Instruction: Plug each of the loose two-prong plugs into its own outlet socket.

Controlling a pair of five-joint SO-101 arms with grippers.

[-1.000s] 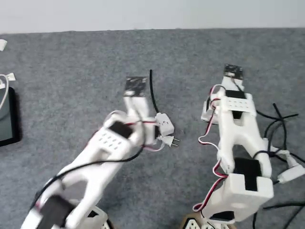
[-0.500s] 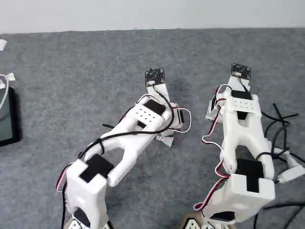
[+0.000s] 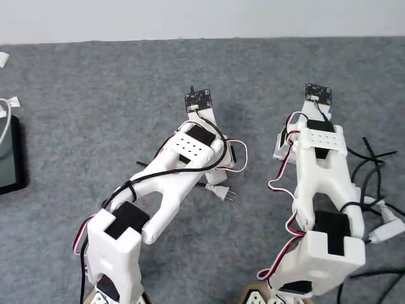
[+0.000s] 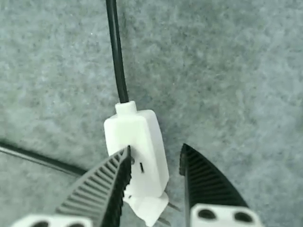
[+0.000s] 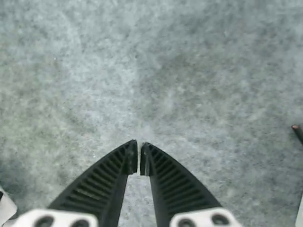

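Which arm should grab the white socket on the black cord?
Left. The left gripper is open, with one finger over the white socket and the other off to its right. The right gripper is shut over the grey carpet, away from the socket.

On the grey mat point(image 3: 95, 95), the left arm point(image 3: 171, 183) lay angled toward the centre, a white two-prong plug point(image 3: 218, 191) resting just beside it, and black cables point(image 3: 373, 158) trailed beside the right arm point(image 3: 323, 183).
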